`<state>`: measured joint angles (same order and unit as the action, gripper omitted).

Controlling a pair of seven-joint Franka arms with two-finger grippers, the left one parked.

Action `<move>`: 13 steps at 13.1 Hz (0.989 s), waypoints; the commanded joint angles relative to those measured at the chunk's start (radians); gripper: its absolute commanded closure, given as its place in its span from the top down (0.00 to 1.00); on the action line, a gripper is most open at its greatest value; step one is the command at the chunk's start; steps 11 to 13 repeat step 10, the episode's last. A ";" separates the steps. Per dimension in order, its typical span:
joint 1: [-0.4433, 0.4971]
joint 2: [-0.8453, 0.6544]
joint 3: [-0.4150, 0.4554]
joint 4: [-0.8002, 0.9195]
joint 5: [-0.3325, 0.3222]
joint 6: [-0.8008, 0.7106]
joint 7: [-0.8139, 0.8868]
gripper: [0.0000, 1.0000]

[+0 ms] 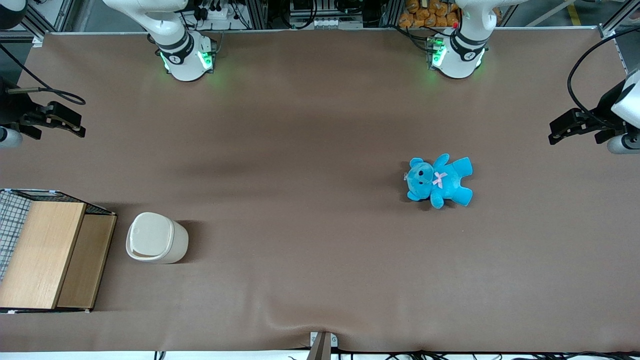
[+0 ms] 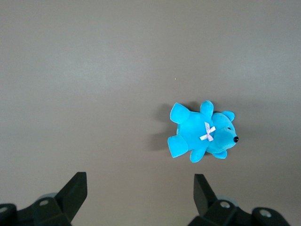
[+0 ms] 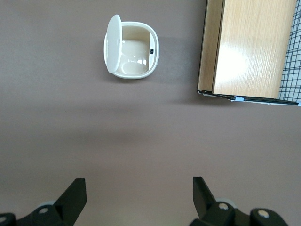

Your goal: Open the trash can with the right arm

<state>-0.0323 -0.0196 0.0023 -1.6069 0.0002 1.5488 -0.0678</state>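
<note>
The trash can (image 1: 156, 237) is a small cream-white bin standing on the brown table toward the working arm's end, beside the wooden box. In the right wrist view its lid (image 3: 113, 43) stands tipped up on edge and the hollow inside (image 3: 136, 52) shows. My right gripper (image 1: 67, 122) hangs above the table, farther from the front camera than the trash can and well apart from it. In the right wrist view the gripper (image 3: 138, 183) is open and empty, with bare table between its fingers.
A wooden box (image 1: 45, 255) with a mesh side stands beside the trash can at the table's edge; it also shows in the right wrist view (image 3: 254, 47). A blue teddy bear (image 1: 439, 180) lies toward the parked arm's end of the table.
</note>
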 commanded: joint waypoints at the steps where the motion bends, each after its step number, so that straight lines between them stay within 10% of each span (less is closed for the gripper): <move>1: -0.017 -0.014 0.004 0.001 -0.009 -0.001 -0.007 1.00; 13: -0.026 0.004 0.004 0.042 -0.012 -0.010 0.005 1.00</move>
